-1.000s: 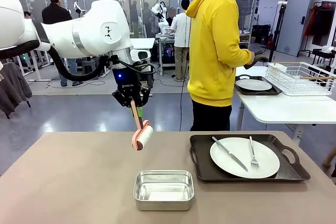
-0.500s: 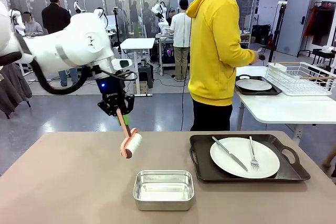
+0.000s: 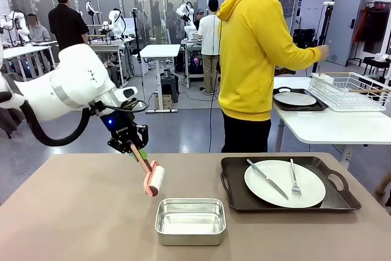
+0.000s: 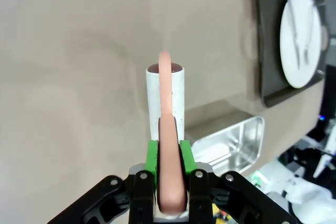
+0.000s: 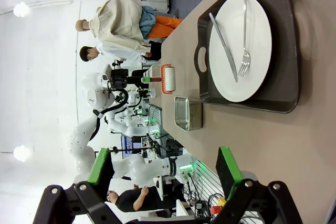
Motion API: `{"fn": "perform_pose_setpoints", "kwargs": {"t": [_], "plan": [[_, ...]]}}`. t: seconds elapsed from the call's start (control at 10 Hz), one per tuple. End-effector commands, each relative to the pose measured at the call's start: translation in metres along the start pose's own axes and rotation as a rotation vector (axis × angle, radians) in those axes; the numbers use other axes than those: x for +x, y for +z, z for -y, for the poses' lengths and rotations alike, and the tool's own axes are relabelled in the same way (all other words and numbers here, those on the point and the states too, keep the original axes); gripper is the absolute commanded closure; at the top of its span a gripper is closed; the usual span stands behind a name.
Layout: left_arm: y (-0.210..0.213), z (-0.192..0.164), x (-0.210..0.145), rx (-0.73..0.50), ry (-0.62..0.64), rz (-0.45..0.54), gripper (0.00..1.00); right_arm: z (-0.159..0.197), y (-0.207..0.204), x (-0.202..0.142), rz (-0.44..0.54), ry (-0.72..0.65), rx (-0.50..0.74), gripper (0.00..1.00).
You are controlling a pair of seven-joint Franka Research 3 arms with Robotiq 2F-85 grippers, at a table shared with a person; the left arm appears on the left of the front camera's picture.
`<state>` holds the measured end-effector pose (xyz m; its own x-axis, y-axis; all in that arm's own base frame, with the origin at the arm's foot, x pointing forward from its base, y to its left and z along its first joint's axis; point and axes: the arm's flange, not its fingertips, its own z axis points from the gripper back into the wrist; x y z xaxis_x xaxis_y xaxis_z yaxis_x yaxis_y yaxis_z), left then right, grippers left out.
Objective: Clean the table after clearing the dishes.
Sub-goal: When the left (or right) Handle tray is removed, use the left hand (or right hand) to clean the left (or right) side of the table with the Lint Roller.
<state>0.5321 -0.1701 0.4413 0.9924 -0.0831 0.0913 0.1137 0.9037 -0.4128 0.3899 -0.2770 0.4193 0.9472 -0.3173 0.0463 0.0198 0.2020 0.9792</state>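
Left gripper (image 3: 131,146) is pinching the salmon-pink handle of a white cylindrical lint roller (image 3: 154,181), green pads pressed tight against it. The roller is hanging tilted just beyond the far left corner of the small rectangular steel pan (image 3: 190,220); whether it touches the matte taupe-brown table (image 3: 73,212) cannot be told. Right gripper (image 5: 164,169) is standing spread wide, holding nothing. Right of the pan, a round white plate (image 3: 285,183) carrying a metal knife (image 3: 267,179) and fork (image 3: 294,178) is sitting on a dark brown handled tray (image 3: 235,203). Well beyond the pan to the right, a second white plate (image 3: 295,98) is lying on a white side table (image 3: 330,128), with a person in a yellow hoodie (image 3: 250,59) standing beside it.
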Motion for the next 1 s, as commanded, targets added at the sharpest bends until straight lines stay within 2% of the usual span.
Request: {"fn": "perform_pose_setpoints", "kwargs": {"t": [0.0,0.3,0.6,0.9], "plan": [[-0.005,-0.017,-0.012,-0.032,0.007,0.078,0.79,-0.003,0.001,-0.002,-0.001,0.006,0.005,0.0],[-0.014,-0.039,-0.01,-0.076,0.071,0.09,0.79,-0.003,0.001,-0.002,-0.001,0.006,0.005,0.0],[-0.027,-0.067,-0.004,-0.103,0.135,0.002,0.79,-0.003,0.001,-0.002,-0.001,0.006,0.005,0.0],[-0.041,-0.093,-0.005,-0.051,0.131,-0.043,0.79,-0.003,0.001,-0.002,-0.001,0.006,0.005,0.0]]}}
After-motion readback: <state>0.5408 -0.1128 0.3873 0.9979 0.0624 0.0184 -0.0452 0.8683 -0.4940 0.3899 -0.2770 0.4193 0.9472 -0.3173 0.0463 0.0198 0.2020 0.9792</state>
